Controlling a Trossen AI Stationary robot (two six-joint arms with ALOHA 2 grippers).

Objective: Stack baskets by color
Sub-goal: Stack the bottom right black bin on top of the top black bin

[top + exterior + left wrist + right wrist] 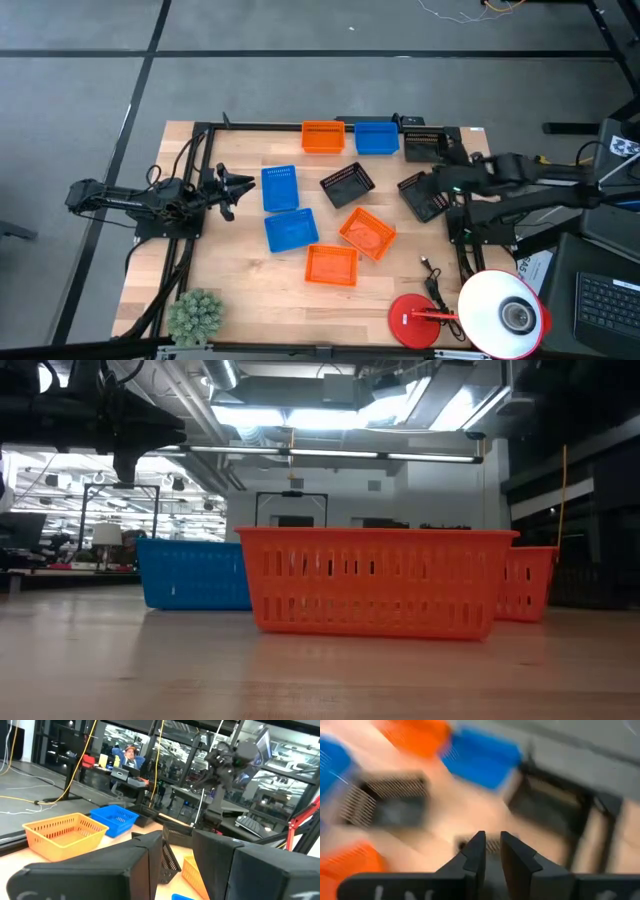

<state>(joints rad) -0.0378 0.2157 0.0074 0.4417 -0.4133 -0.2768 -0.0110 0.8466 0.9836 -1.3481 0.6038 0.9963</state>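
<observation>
Nine mesh baskets lie on the wooden table. Along the far edge stand an orange basket (322, 137), a blue one (376, 137) and a black one (424, 143). Mid-table are two blue baskets (279, 187) (291, 231), two black ones (347, 184) (422, 195) and two orange ones (367, 232) (331, 265). My left gripper (235, 187) (177, 837) is open at the left edge, pointing at the blue baskets. My right gripper (437, 183) (492, 837) hangs above the right black basket, tilted down, with a narrow gap and nothing between its fingers.
A red lamp base (420, 318) and its white shade (503, 312) stand at the near right corner, and a green plant (195, 315) at the near left. A black frame (200, 140) borders the table. A person (131, 755) sits in the room beyond.
</observation>
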